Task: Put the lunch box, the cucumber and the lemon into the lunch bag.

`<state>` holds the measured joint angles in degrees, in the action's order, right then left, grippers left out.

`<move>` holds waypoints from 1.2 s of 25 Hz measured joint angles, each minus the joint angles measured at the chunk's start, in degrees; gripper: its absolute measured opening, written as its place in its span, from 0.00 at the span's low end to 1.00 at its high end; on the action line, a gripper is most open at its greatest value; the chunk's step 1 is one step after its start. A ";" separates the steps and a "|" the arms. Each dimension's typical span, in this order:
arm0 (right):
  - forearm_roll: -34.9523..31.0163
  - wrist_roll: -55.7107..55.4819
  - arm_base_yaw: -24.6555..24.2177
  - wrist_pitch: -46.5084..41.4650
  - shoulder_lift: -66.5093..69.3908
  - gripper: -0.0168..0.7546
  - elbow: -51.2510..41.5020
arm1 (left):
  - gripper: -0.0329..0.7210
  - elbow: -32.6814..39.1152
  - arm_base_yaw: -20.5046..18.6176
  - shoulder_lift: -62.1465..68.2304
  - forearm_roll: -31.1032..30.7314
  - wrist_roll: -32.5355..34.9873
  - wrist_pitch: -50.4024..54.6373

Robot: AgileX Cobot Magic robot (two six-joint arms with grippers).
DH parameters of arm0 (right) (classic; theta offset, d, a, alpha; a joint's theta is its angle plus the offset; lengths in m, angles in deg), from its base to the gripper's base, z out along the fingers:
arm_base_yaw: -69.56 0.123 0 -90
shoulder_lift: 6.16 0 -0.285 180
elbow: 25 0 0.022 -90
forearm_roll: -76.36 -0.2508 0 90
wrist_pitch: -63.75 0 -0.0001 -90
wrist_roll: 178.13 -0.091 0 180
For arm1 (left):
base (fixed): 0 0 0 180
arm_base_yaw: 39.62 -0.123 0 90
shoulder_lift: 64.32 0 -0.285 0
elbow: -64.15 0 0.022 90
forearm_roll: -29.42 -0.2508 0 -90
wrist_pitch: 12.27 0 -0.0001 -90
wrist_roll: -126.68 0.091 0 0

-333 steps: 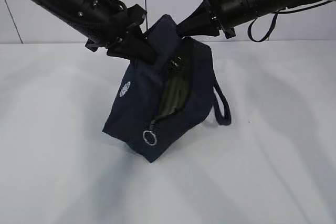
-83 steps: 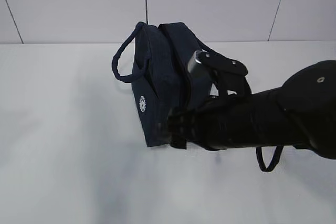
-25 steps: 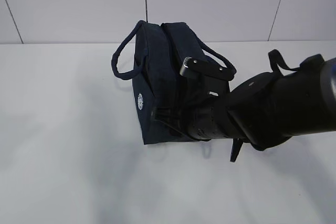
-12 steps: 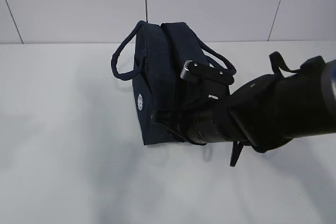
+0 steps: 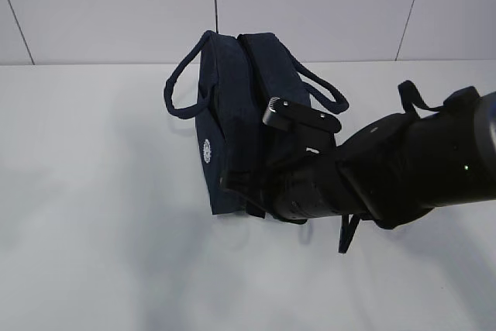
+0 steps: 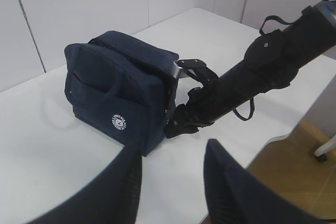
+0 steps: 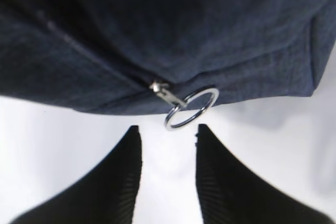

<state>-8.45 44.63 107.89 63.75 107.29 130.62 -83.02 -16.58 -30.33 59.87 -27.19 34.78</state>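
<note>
The dark navy lunch bag (image 5: 232, 114) stands upright on the white table, still unzipped, its round white logo (image 5: 206, 149) facing left. It also shows in the left wrist view (image 6: 121, 93). My right gripper (image 7: 168, 128) is open, its tips just short of the metal ring pull (image 7: 191, 107) at the zipper's end, not touching it. In the exterior view the right gripper (image 5: 236, 187) sits low against the bag's near end. My left gripper (image 6: 173, 153) is open and empty, well back from the bag. The lunch box, cucumber and lemon are hidden.
The white table (image 5: 93, 230) spreads round the bag. The right arm (image 5: 403, 168) lies across the right side. The table's front edge (image 6: 273, 137) and the floor beyond show in the left wrist view. A white panelled wall stands behind.
The right gripper has slid further left and lower along the bag's near end. The bag has been set upright on the table.
</note>
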 joint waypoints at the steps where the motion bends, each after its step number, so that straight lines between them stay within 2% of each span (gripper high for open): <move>1: 0.00 0.00 0.00 0.51 0.00 0.40 0.00 | 0.40 0.00 0.00 0.00 0.00 0.00 0.00; 8: -1.06 0.13 0.00 4.97 0.00 0.45 0.00 | 0.40 0.00 0.00 0.00 0.13 0.00 0.00; 21: -4.26 0.63 0.00 5.89 0.00 0.35 0.00 | 0.40 0.00 0.00 0.00 0.39 0.00 0.00; 30: -4.70 3.76 0.00 7.52 0.00 0.34 0.00 | 0.40 0.00 0.00 0.00 0.39 0.00 0.00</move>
<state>-13.15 48.39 107.89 71.27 107.29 130.62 -83.02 -16.58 -30.33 60.26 -27.19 34.78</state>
